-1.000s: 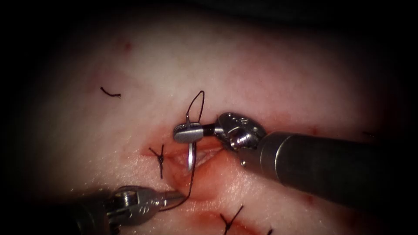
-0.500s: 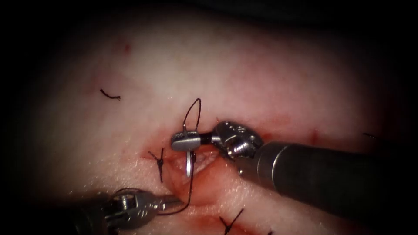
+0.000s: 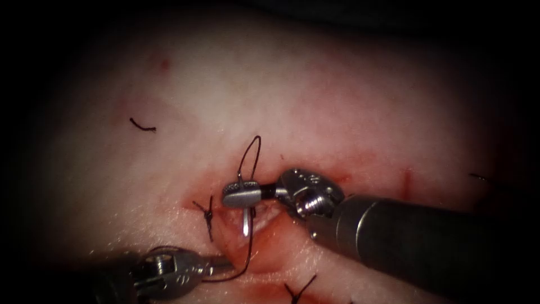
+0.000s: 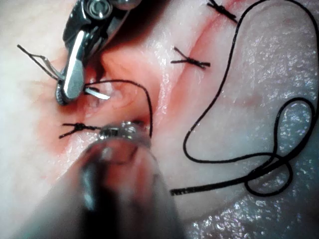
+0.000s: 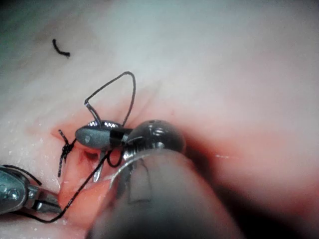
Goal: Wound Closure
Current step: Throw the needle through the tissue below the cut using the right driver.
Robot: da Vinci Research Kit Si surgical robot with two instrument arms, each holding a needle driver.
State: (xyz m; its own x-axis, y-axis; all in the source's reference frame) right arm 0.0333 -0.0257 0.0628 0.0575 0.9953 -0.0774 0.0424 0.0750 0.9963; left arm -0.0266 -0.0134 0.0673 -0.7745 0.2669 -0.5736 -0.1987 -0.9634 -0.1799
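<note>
In the endoscope view my right tool (image 3: 242, 195) comes in from the right, and its jaws are shut on the curved needle (image 3: 246, 222) near its rear end. The needle points down into the open cut (image 3: 264, 217), and its tip looks free of the tissue. Dark thread (image 3: 251, 155) loops up from the needle's tail, then runs down past the cut toward my left tool (image 3: 222, 263). That tool lies at the lower left, shut on the left lip of the tissue. The right wrist view shows the needle (image 5: 98, 172) in the right tool's jaws. The left wrist view shows the needle (image 4: 97, 93) too.
A tied stitch (image 3: 209, 217) sits just left of the needle and another (image 3: 301, 290) lower along the cut. A cut scrap of thread (image 3: 142, 125) lies on the tissue at the upper left. Long slack thread (image 4: 279, 164) coils on the tissue. Red fluid wets the cut's edges.
My right tool has carried the needle lower, toward the cut. The thread loop came down with it. The left tool has stayed at the lower left lip.
</note>
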